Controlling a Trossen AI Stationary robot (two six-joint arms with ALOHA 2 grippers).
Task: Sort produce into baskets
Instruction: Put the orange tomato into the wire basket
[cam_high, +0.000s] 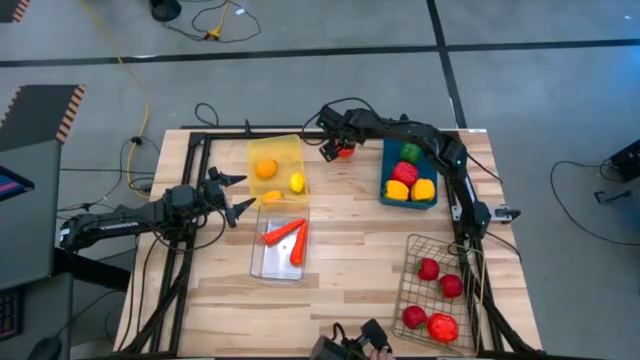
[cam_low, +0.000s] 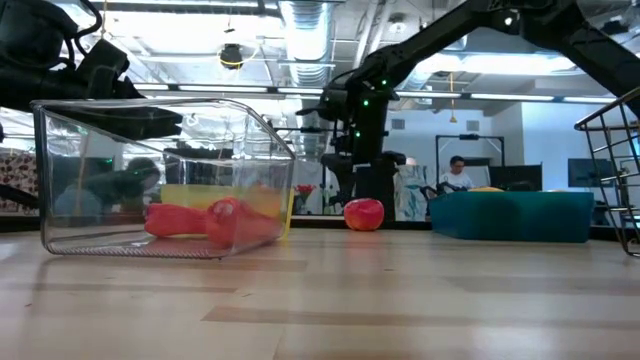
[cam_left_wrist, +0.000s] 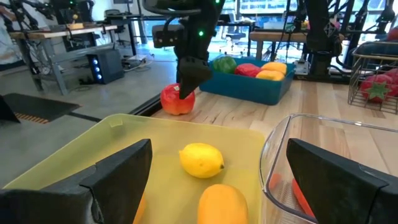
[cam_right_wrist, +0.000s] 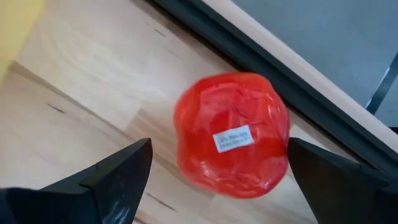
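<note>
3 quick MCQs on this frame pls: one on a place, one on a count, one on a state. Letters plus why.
1. Where does the loose red tomato lie?
A. on the table between yellow bin and blue bin
B. in the wire basket
C. in the clear bin

2. How many carrots are in the clear bin?
A. none
B. two
C. five

3. The right gripper fingers are:
A. shut on the tomato
B. open around the tomato
C. open far from it

Answers: 1 A, it sits on bare wood there; 2 B, two orange carrots show; 3 B, the wrist view shows a gap on the left side.
</note>
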